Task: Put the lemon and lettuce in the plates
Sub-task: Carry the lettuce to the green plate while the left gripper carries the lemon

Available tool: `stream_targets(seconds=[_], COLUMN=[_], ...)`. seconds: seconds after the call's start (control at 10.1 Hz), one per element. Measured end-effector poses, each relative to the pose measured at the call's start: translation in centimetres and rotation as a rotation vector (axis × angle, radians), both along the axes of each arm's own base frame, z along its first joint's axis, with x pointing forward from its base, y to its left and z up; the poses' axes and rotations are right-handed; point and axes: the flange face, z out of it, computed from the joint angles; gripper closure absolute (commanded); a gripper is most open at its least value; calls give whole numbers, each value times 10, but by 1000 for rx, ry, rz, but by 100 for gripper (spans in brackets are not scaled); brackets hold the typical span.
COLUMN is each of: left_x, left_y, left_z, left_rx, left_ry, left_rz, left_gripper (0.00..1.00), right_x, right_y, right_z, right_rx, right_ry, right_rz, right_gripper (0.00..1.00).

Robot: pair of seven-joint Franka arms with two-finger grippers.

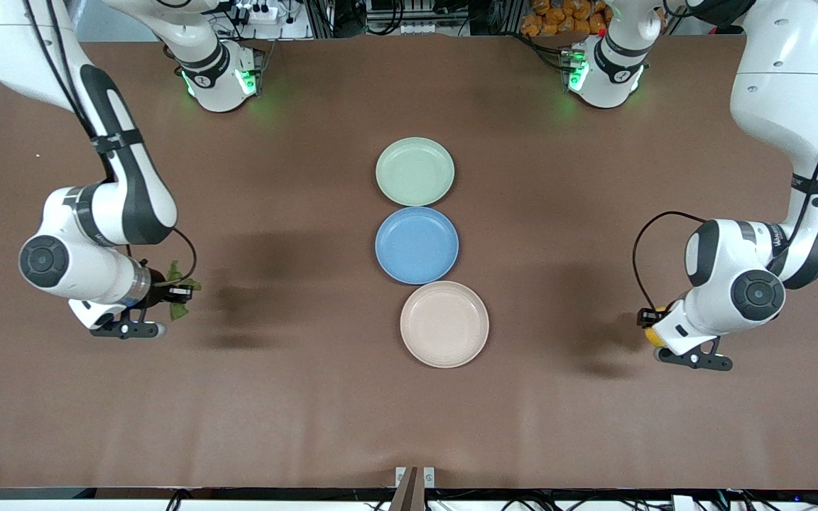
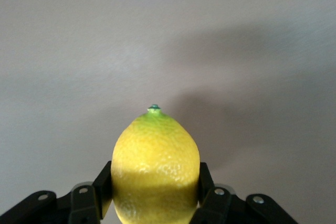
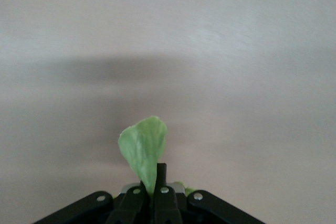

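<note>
Right gripper (image 1: 167,292) hangs in the air over bare brown table (image 1: 295,411) toward the right arm's end, well apart from the plates. Its fingers are pinched tight on the lettuce (image 1: 177,280): in the front view, dark-green ragged bits stick out around the black fingertips. In the right wrist view the lettuce (image 3: 144,150) is a thin pale-green leaf w/ a rounded tip, standing up out of the closed right gripper (image 3: 152,195); a bit more green shows low beside the fingers, prob. the same leaf, hard to tell.

Mid table, three round plates in a row, each touching or almost touching the next: pale green plate (image 1: 415,172) farthest from the front camera, blue plate (image 1: 417,245) in the middle, beige plate (image 1: 444,324) nearest and set slightly toward the left arm's end. All three look bare.

Left gripper (image 1: 654,328) is up over bare table toward the left arm's end, also well apart from the plates. It clamps the lemon (image 1: 655,335), only a sliver of yellow showing under the wrist in the front view. Left wrist view: lemon (image 2: 155,167) is bright yellow, dimpled skin, oval, w/ greenish top and small green pointed tip, held at its sides by the black fingers (image 2: 206,182) of the left gripper (image 2: 155,192).
</note>
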Motion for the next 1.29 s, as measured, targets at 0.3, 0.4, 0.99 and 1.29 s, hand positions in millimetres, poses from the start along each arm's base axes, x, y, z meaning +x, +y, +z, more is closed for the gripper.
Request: stream_targets(seconds=[0.3,0.4,0.99,1.29], left_x=[-2,-4,-29,-39], left_y=[-59,-79,-225,-274], left_z=[23,29,54,46], left_rx=[-89,-111,-181,-227], left_ry=[-30,-35,-61,-90], left_rz=[123,166,396,462], left_gripper=[100,100,100,100], right_x=[-8,-17,-132,-215], right_y=[96,130,332,419], right_z=[18,21,35,18], right_rx=[0,0,-5,-36], right_ry=[-29,-25,51,69], right_rz=[38,40,244,256], right_gripper=[100,100,100,100])
